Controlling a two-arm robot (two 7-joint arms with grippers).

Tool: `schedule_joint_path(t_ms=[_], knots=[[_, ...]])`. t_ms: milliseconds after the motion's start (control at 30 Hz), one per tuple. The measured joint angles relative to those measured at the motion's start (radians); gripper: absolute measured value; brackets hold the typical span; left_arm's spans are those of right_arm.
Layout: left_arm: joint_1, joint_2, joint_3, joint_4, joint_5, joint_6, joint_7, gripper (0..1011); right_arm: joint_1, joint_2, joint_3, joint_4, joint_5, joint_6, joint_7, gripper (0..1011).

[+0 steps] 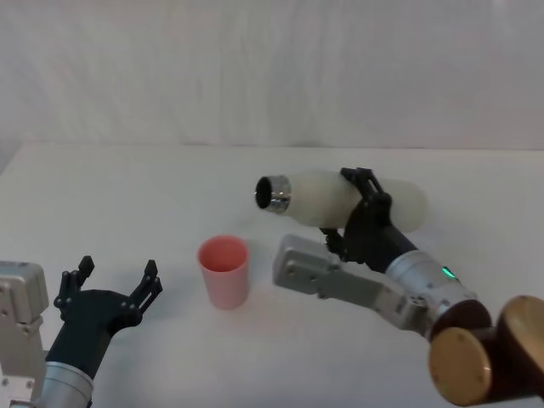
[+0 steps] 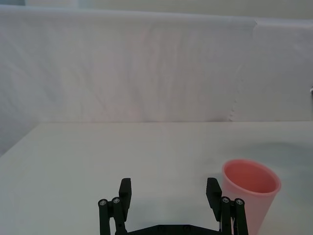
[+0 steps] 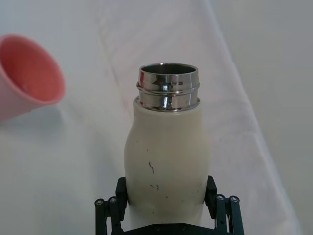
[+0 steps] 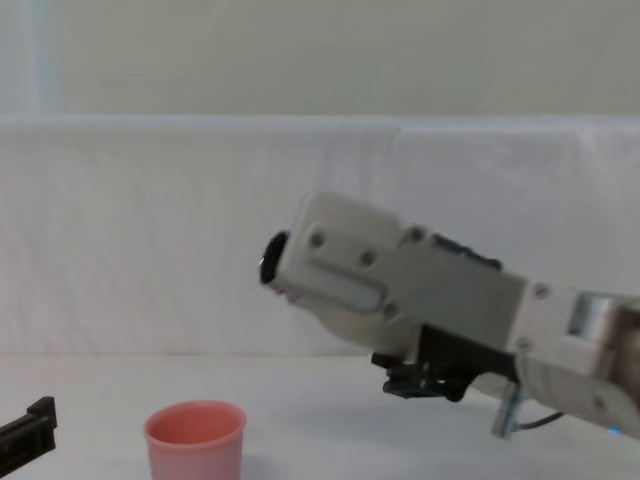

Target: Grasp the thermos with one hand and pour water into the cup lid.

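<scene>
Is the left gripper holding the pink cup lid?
No. In the head view the left gripper is open, beside the cup lid with bare table between them.

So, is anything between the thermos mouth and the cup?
Nothing visible. The right gripper holds the thermos tipped on its side, mouth toward the cup; the left gripper sits open on the cup's other side.

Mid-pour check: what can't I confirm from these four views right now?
- Water level: the cream-white steel-necked thermos shows a dark mouth in the head view; no stream is visible.
- Thermos body in the chest view: hidden behind the right arm's grey housing.
- The right gripper: fingers cut off by the wrist view's edge.
- The salmon-pink plastic cup lid: its inside bottom is unseen.
- The left gripper idles open.
</scene>
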Motion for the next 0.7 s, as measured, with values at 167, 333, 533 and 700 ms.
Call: schedule_joint_path(t_ms=[167,333,533,700], knots=[[0.0,0.0,0.0,0.0,0.0,0.0,0.0,1001,-0.045,0.003,0.054,-0.047,0.089,-0.022,-0.001,953],[0.0,0.0,0.0,0.0,0.0,0.0,0.0,1001,-0.088,-0.001,0.119,-0.084,0.211,-0.045,0.017,953],[0.0,0.0,0.0,0.0,0.0,0.0,0.0,1001,-0.119,-0.013,0.179,-0.104,0.356,-0.064,0.049,953],[0.0,0.0,0.0,0.0,0.0,0.0,0.0,1001,-0.137,-0.031,0.228,-0.109,0.503,-0.076,0.089,953]])
